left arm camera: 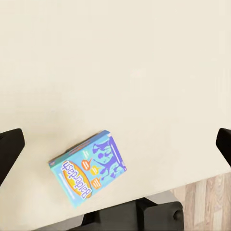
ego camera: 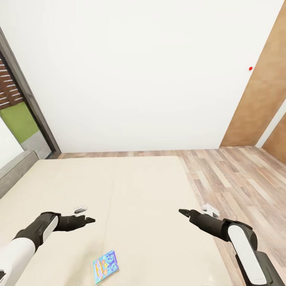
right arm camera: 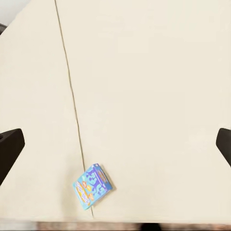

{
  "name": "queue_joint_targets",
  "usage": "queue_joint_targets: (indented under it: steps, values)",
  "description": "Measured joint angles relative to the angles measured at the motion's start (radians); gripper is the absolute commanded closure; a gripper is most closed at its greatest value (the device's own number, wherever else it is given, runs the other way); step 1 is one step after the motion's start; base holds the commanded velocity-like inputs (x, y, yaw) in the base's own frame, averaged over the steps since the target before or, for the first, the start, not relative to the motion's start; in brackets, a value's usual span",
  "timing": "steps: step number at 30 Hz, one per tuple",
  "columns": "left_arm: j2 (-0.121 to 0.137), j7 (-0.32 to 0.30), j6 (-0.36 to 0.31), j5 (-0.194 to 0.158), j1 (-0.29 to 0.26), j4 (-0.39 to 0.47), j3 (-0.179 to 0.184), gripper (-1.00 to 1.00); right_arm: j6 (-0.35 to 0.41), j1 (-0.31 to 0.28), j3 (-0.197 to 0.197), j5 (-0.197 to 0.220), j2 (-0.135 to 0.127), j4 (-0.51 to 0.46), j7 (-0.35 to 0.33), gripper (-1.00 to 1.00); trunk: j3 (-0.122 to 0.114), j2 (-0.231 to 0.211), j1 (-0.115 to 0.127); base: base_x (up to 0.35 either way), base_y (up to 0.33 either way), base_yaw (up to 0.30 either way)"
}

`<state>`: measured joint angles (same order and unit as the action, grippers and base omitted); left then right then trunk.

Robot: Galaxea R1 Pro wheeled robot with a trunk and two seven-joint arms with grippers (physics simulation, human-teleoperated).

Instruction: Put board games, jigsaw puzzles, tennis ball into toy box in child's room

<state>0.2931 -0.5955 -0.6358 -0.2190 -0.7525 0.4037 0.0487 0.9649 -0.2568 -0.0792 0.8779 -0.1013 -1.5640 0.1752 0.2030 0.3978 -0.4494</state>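
Observation:
A blue board game box (ego camera: 106, 266) with an orange logo lies flat on the beige bed (ego camera: 119, 186), near its front edge. It also appears in the left wrist view (left arm camera: 88, 167) and, smaller, in the right wrist view (right arm camera: 93, 185). My left gripper (ego camera: 89, 219) hovers over the bed, beyond and slightly left of the box, open and holding nothing. My right gripper (ego camera: 183, 212) hangs over the bed's right side, farther from the box, open and holding nothing too. Dark fingertips (left arm camera: 9, 147) sit at the picture's edges in both wrist views.
Wooden floor (ego camera: 238, 178) runs along the bed's right side. A white wall (ego camera: 139, 79) stands behind the bed, with brown panels (ego camera: 262, 99) at the right. A dark-framed window (ego camera: 20, 119) is at the left. My dark base (left arm camera: 144, 214) shows by the bed's edge.

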Motion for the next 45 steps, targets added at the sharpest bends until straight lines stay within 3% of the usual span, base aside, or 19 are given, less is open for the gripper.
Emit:
queue_joint_targets:
  steps: [8, 24, 33, 39, 45]
  values:
    - [-0.001, -0.001, 0.004, 0.002, 0.0, -0.004, 0.001, -1.0, 0.043, -0.004, -0.002, 0.001, 0.008, -0.004, -0.002, -1.0, 0.013, 0.0, 0.0, 0.0, 0.0, 0.0]
    - [-0.025, 0.0, 0.022, 0.006, 0.0, -0.004, 0.002, -1.0, 0.046, -0.064, -0.003, 0.009, 0.009, -0.006, -0.025, -1.0, 0.04, 0.0, 0.0, 0.0, 0.0, 0.0]
    - [-0.033, -0.001, 0.023, 0.006, 0.0, -0.004, 0.002, -1.0, 0.05, -0.064, -0.01, 0.093, -0.004, -0.007, -0.204, -1.0, 0.055, 0.0, 0.0, 0.0, 0.0, 0.0]
    - [-0.034, -0.001, 0.022, 0.006, 0.0, -0.004, 0.002, -1.0, 0.065, -0.054, -0.067, 0.115, -0.01, -0.008, -0.343, -1.0, 0.064, 0.0, 0.0, 0.0, 0.0, 0.0]
    - [-0.036, -0.005, 0.02, 0.006, 0.0, -0.002, 0.001, -1.0, 0.078, -0.053, -0.128, 0.117, -0.009, -0.005, -0.405, -1.0, 0.074, 0.0, 0.0, 0.0, 0.0, 0.0]
